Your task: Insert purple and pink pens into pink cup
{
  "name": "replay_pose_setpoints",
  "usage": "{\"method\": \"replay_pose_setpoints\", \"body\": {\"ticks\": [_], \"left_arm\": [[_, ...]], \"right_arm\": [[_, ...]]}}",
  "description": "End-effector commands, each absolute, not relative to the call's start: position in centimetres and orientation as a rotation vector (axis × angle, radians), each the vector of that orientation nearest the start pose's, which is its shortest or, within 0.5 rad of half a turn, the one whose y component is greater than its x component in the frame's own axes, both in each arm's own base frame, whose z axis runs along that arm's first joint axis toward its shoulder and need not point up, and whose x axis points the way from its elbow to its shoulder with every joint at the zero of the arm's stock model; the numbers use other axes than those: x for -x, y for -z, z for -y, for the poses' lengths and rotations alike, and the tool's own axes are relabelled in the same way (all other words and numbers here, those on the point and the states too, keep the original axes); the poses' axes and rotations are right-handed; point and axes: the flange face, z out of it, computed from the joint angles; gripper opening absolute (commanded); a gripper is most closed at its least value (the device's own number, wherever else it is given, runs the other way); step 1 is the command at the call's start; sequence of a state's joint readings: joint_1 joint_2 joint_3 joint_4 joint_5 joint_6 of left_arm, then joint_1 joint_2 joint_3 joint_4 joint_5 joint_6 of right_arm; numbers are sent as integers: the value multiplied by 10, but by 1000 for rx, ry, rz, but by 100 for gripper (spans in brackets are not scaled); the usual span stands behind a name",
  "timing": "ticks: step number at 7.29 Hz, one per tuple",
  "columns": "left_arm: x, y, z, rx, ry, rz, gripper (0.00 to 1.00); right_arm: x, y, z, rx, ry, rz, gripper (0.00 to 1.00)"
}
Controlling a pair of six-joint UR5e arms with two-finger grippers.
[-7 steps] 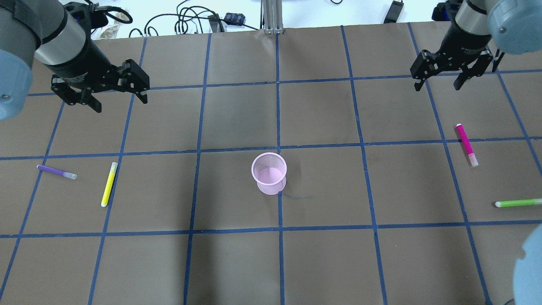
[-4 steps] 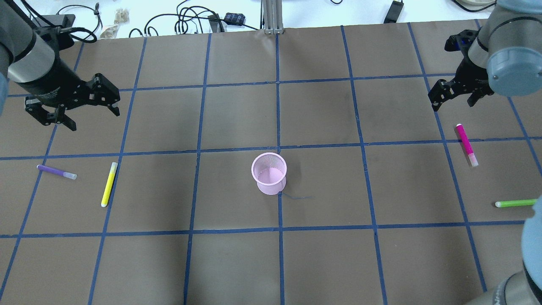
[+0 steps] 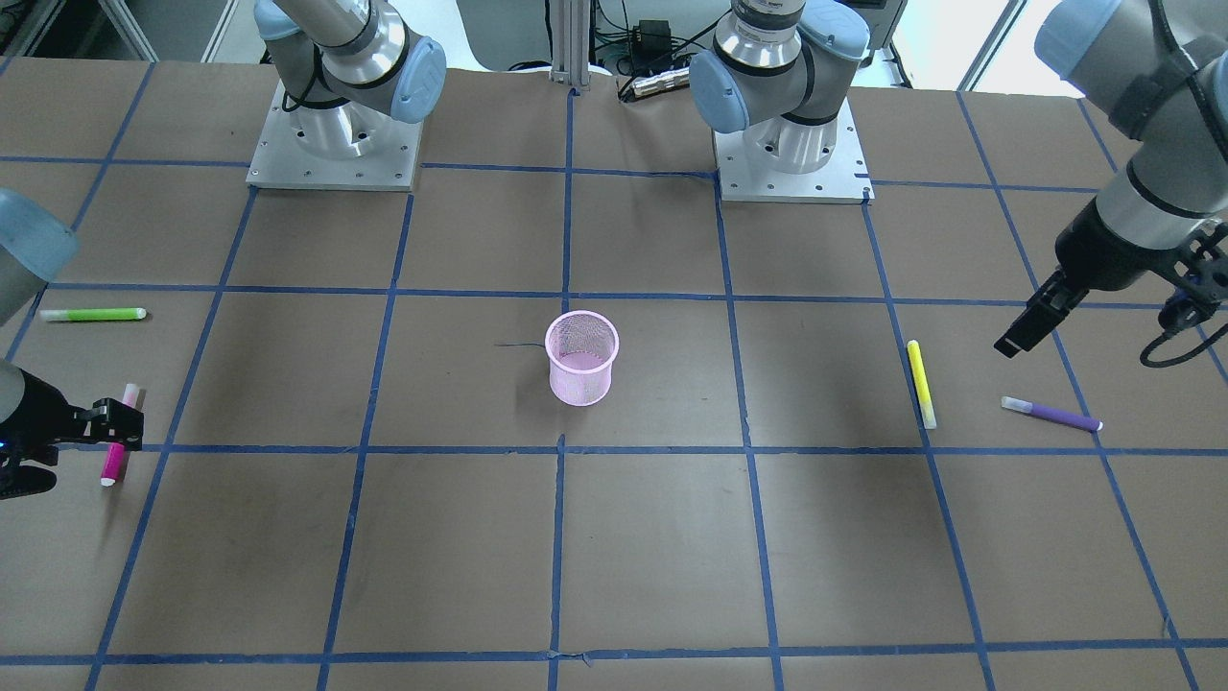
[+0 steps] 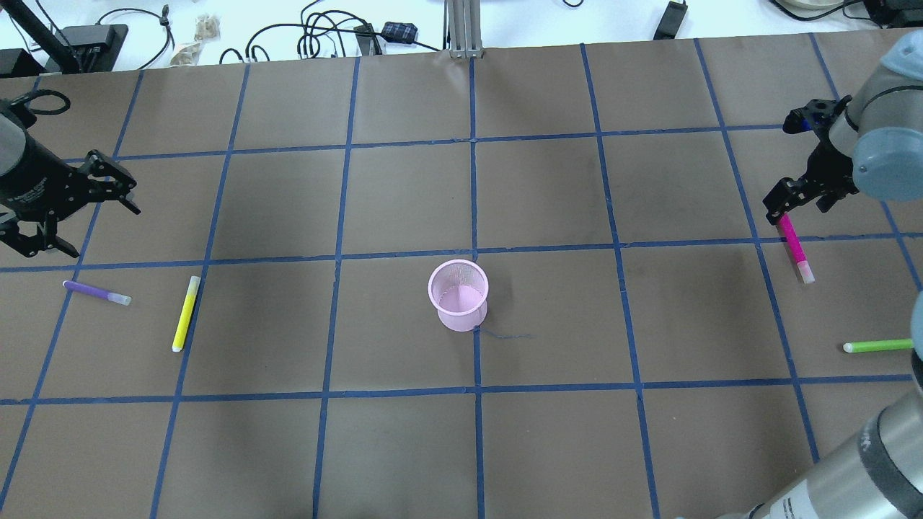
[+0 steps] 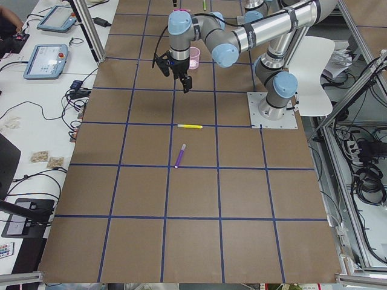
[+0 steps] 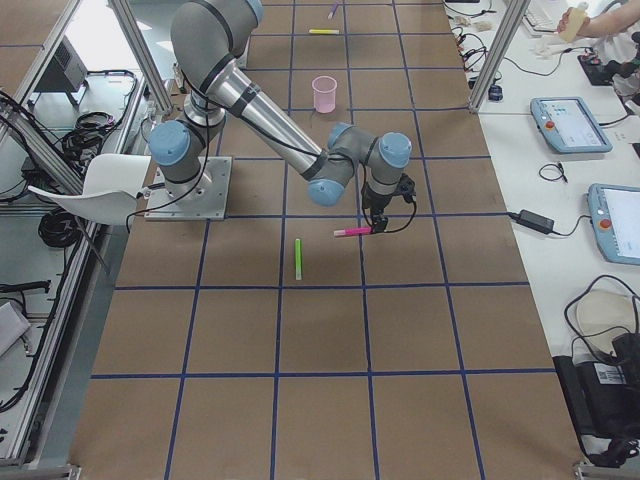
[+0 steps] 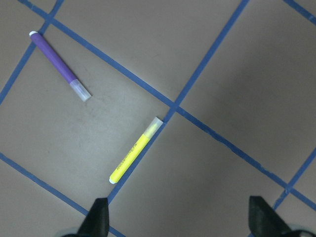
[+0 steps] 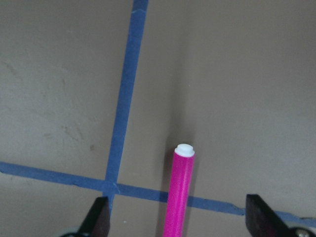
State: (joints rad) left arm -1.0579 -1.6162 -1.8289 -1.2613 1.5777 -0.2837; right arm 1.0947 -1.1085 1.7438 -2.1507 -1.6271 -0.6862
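Observation:
The pink mesh cup (image 4: 458,294) stands upright at the table's middle. The purple pen (image 4: 96,292) lies flat at the left; it also shows in the left wrist view (image 7: 59,65). My left gripper (image 4: 104,232) is open and empty, above the table just behind the purple pen. The pink pen (image 4: 794,246) lies flat at the right. My right gripper (image 4: 797,209) is open over the pen's far end. In the right wrist view the pink pen (image 8: 179,192) lies between the two open fingers, not clamped.
A yellow pen (image 4: 186,313) lies just right of the purple one. A green pen (image 4: 876,346) lies near the right edge, in front of the pink pen. Cables and boxes sit beyond the table's far edge.
Both arms swung outward and down. The left gripper moved left toward the purple pen. The right gripper moved to the pink pen's far end. Both stay open.

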Motion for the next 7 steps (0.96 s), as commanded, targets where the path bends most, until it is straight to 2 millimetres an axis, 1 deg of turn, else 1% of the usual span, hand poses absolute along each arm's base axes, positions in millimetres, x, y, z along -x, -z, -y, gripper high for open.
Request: {"method": "replay_pose_setpoints", "body": {"ticks": [1, 2, 3, 4, 5, 6, 7], "left_arm": [[-181, -329, 490, 1446, -93, -2779, 99], [-206, -297, 484, 1498, -193, -2761, 99], [-224, -272, 485, 1519, -205, -2745, 100], [-245, -244, 489, 1480, -219, -2638, 100], [-255, -228, 498, 1480, -154, -2616, 100], [-263, -215, 506, 1489, -99, -2605, 100], [-265, -196, 509, 1495, -102, -2603, 100]], "right_arm": [[169, -187, 592, 340, -133, -3130, 88], [167, -181, 591, 335, -143, -3124, 78], [167, -175, 591, 335, -157, -3117, 72], [168, -177, 592, 337, -152, -3121, 61], [168, -177, 592, 335, -151, -3120, 54], [169, -177, 593, 330, -150, -3123, 43], [170, -176, 592, 315, -156, -3130, 4]]}}
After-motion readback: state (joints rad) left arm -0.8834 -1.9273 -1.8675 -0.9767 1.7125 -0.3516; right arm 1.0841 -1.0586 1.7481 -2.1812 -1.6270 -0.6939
